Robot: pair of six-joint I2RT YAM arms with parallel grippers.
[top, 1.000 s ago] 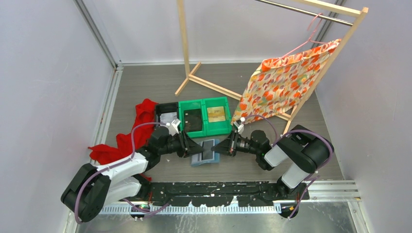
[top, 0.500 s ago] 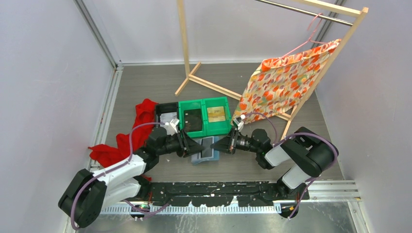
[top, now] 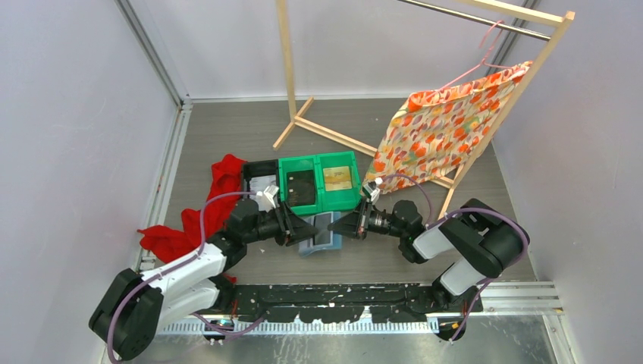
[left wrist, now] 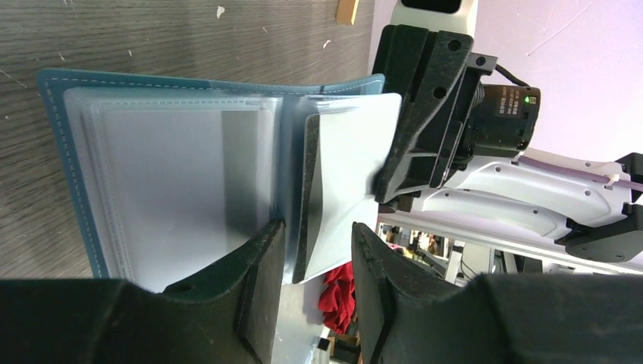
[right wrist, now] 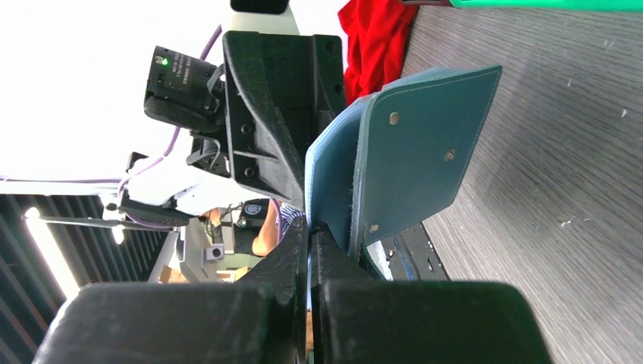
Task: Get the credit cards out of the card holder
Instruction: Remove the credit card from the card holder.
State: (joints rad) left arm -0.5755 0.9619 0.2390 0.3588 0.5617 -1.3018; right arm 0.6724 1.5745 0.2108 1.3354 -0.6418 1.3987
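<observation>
The slate-blue card holder point(top: 319, 234) is held open above the table between my two grippers. In the left wrist view its pale clear pockets point(left wrist: 152, 167) face up and one pale greyish leaf point(left wrist: 345, 174) stands up from the spine; I cannot tell whether it is a card or a pocket. My left gripper point(left wrist: 318, 227) is open, with a finger on each side of that leaf's near edge. My right gripper point(right wrist: 309, 227) is shut on a thin pale leaf of the holder, beside the raised blue cover point(right wrist: 417, 159). Outside the holder, flat card-like things show in the bins.
Two green bins point(top: 355, 199) and a black bin point(top: 251, 173) stand just behind the holder. A red cloth point(top: 205, 212) lies at the left. A wooden rack point(top: 334, 136) with a patterned cloth point(top: 447, 121) on a hanger stands at the back right.
Both grippers and the card holder have risen slightly. The grips look unchanged.
</observation>
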